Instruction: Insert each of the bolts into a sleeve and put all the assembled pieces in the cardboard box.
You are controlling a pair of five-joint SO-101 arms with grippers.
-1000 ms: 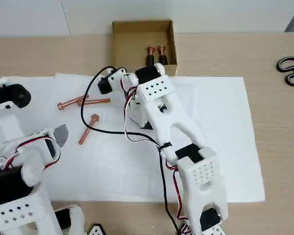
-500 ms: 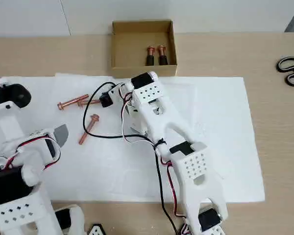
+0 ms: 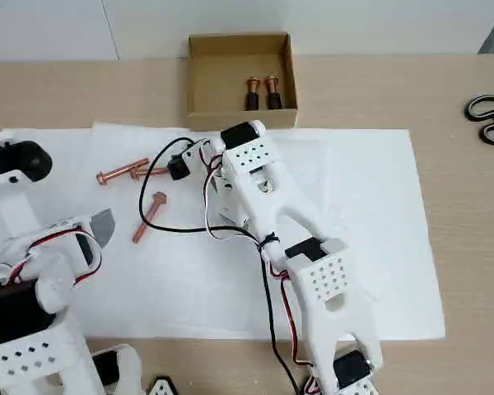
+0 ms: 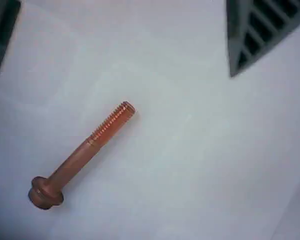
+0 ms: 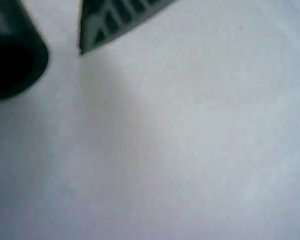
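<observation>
Bolt (image 4: pixel 82 155) on white paper (image 4: pixel 200 150) under left tool (image 4: pixel 115 67), jaws spread; right tool (image 3: pixel 227 200), grip state impossible to tell.

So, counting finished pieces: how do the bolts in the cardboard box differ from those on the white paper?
The box bolts each wear a black sleeve; the paper bolts are bare. The box bolts sit side by side, parallel; the paper bolts lie scattered at different angles. All are copper-coloured.
</observation>
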